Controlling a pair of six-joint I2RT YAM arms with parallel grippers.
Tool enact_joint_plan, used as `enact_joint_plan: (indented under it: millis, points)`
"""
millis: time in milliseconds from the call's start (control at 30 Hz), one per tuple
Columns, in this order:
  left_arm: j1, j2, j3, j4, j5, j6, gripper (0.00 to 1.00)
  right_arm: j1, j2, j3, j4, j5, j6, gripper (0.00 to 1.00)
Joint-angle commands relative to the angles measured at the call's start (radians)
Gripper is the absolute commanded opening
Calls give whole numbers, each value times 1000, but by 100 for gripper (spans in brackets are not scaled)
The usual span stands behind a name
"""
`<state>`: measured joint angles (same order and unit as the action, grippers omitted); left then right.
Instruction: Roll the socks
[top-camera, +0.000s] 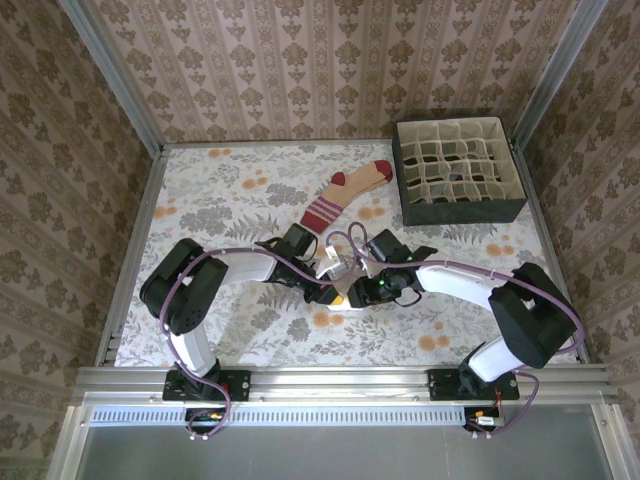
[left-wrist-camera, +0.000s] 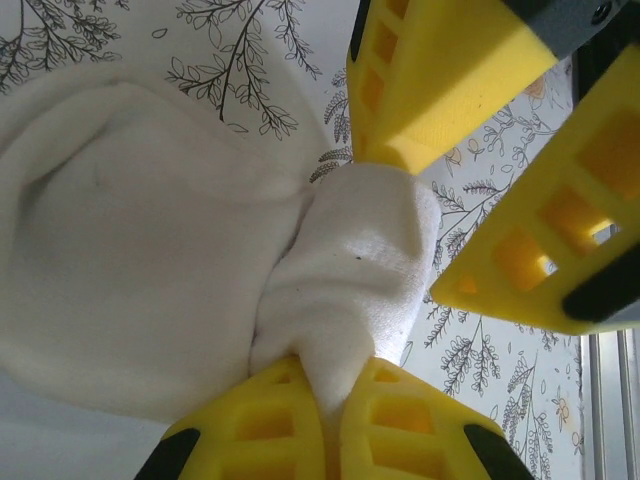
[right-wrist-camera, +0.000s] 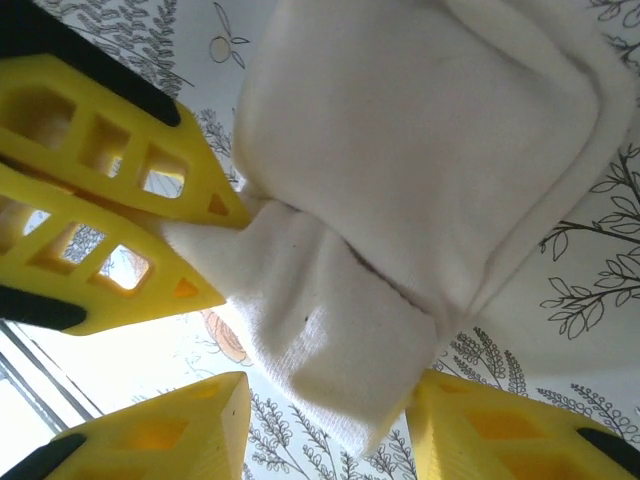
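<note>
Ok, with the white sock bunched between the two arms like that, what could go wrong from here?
1. Only the left jaws are shut on a small tuck of the cream sock; the right jaws stand open around it, so the bundle may loosen.
2. Both sets of jaws sit very close together over that tuck, so they could knock each other.
3. The tan sock lies apart, farther back, and may get left out of the roll.

No text, label, brand, number or sign can be read anywhere.
</note>
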<state>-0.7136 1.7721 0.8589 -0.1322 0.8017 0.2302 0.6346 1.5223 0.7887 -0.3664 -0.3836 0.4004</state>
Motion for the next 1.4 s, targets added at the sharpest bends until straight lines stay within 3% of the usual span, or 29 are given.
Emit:
enact_joint_plan:
  millis: [0,167,367,467,567,900,1133,1267,1367]
  points:
    - [9,51,-18,-74,-125,-10,0,5,45,-1,-15,58,44,42]
    - [11,16,-51,-36,-140,1,4,1,98,22,-55,101,69,29]
    - [11,46,-42,-41,-128,9,4,-1,106,43,-50,84,73,29]
    - [11,53,-45,-34,-135,13,5,-2,101,44,-46,77,68,15]
    - [11,27,-57,-21,-148,29,20,-10,118,44,-55,62,74,1]
    - [19,-239,-171,86,-153,193,31,-35,188,67,-118,12,98,0]
    - [-11,-436,-319,264,-286,300,39,-41,207,93,-153,0,95,0]
    - [-118,-553,-425,424,-491,426,50,-43,207,99,-165,-4,89,0]
    - [-160,-573,-424,423,-586,493,51,-46,214,102,-166,-11,86,0]
